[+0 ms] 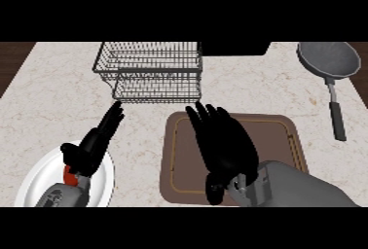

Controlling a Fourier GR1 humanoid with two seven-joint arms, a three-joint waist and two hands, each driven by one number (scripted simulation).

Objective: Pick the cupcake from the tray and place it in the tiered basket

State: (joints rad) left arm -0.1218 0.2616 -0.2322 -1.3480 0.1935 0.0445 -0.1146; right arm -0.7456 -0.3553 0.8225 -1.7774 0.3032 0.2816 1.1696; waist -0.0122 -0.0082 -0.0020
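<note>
The brown tray (284, 141) lies at the middle of the counter, in front of the wire tiered basket (151, 70). My right hand (226, 148) hovers over the tray's left half, open with straight fingers pointing toward the basket. No cupcake shows; the hand covers much of the tray. My left hand (93, 143) is open at the lower left, fingers up, above a white plate.
The white plate (43, 175) at the lower left carries a small red thing (70, 176), partly hidden by my left wrist. A grey frying pan (329, 58) lies at the back right with its handle toward me. A black object (233, 47) stands beside the basket.
</note>
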